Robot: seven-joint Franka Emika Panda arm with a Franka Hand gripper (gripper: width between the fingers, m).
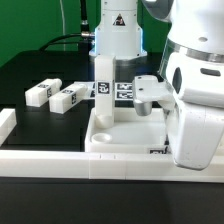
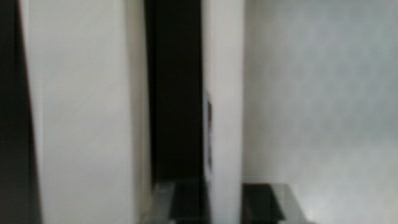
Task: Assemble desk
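Note:
The white tabletop (image 1: 125,150) lies rim-up near the front. One white leg (image 1: 103,85) stands upright in its corner on the exterior view's left. My gripper (image 1: 145,105) reaches down at the tabletop's near rim, to the right of that leg. In the blurred wrist view a thin white strip, the rim (image 2: 222,100), runs between my dark fingertips (image 2: 178,208); the gripper (image 2: 222,206) is shut on it. The pale tabletop (image 2: 320,100) floor lies on one side and a broad white surface (image 2: 80,110) on the other. Two more legs (image 1: 42,92) (image 1: 68,98) lie on the black table.
The marker board (image 1: 124,91) lies flat behind the tabletop, in front of the white robot base (image 1: 118,40). A long low white border wall (image 1: 40,163) runs along the front. My bulky white arm (image 1: 195,100) fills the exterior view's right.

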